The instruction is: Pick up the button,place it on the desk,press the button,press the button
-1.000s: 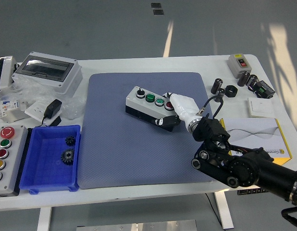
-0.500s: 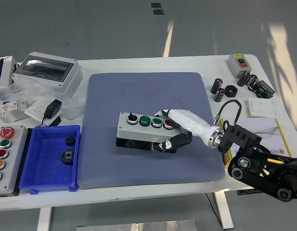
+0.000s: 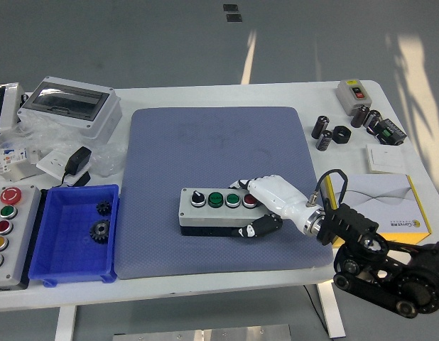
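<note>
The button box is a grey box with a black selector knob, two green buttons and a red button on top. It lies flat on the blue-grey mat, near the mat's front edge. My right hand comes in from the lower right and is shut on the box's right end, white fingers over the top by the red button, the black thumb on the front face. The left arm is out of view.
A blue bin with two gears stands left of the mat. A panel of coloured buttons lies at the far left. A grey enclosure and an adapter are at the back left. A yellow-edged booklet, black cylinders and a switch box lie on the right.
My right hand has carried the button box from the mat's middle toward the front edge and set it down flat. The arm has drawn back toward the lower right.
</note>
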